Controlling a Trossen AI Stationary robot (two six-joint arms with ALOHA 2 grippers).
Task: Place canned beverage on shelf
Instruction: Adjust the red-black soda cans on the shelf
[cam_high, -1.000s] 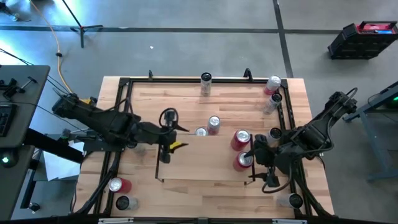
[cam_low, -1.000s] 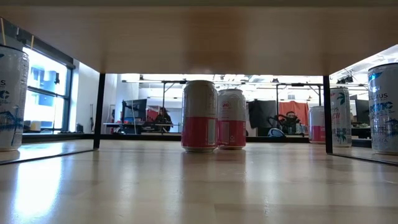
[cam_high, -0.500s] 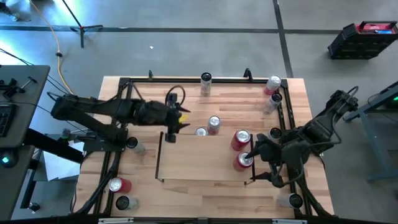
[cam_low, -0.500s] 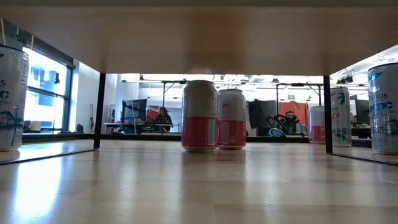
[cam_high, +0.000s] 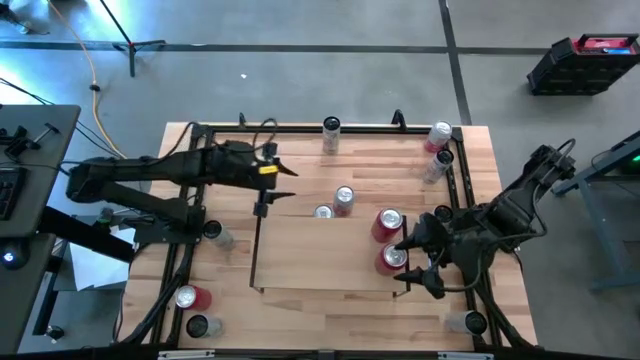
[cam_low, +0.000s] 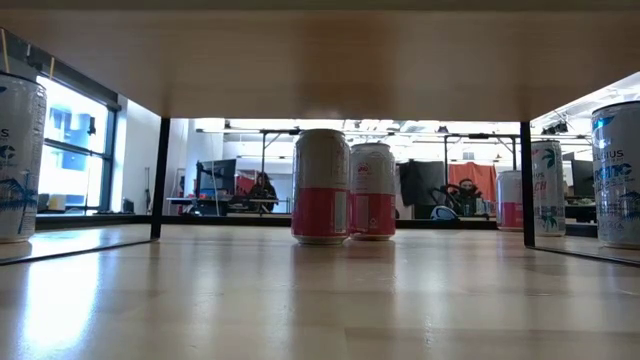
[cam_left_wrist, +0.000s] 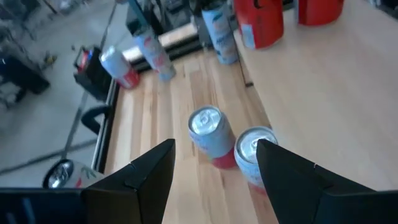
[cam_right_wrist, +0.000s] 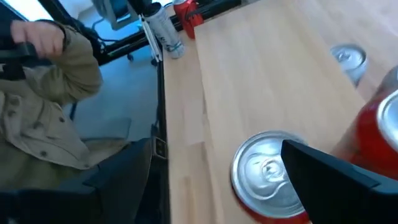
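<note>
Top view: shelf (cam_high: 300, 255) = light-wood bay w/ thin black rails, mid-table. Two red cans stand at its right edge: can A (cam_high: 387, 223), can B (cam_high: 391, 258). Two more, pink can (cam_high: 344, 199) and small can (cam_high: 322, 212), sit just beyond its far rail.

R gripper (cam_high: 412, 262) beside can B, fingers spread wide either side of it, not clamped; R wrist view: can B top (cam_right_wrist: 268, 174) between fingers.

L gripper (cam_high: 283, 185) above table near the shelf's far left corner, fingers apart, holding nothing; pink can (cam_left_wrist: 208, 132) and small can (cam_left_wrist: 255, 152) ahead of it.
</note>
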